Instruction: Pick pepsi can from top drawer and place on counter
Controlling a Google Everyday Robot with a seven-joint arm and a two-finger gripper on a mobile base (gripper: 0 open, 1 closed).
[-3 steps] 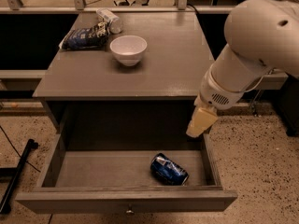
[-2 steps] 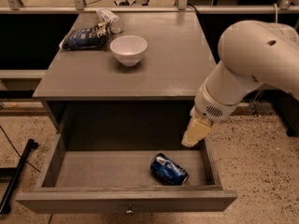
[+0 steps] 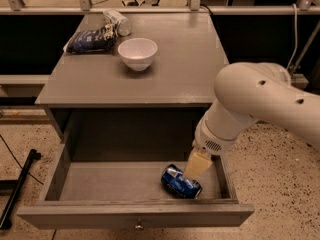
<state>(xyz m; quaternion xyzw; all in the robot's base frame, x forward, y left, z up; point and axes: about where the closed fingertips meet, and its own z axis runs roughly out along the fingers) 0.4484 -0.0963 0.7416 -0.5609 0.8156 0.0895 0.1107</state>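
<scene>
Because the pepsi can (image 3: 180, 182) lies on its side on the floor of the open top drawer (image 3: 135, 216), close to the drawer's front wall and toward its right end, it is free to roll under any glancing push. By its look it is thin aluminium: light if empty, noticeably heavier if full. It is also smooth, rather slippery, and easy to dent under a hard squeeze. The safest hold would be across the round body at mid-length, away from the silver ends, with moderate pressure. The end effector (image 3: 198, 164) hangs inside the drawer at its right end, its cream tip right at the can's upper side. Whether it touches the can I cannot tell, but it stands part open. Above and behind the drawer, the table (image 3: 190, 59) shows bare surface over the drawer's right half.
</scene>
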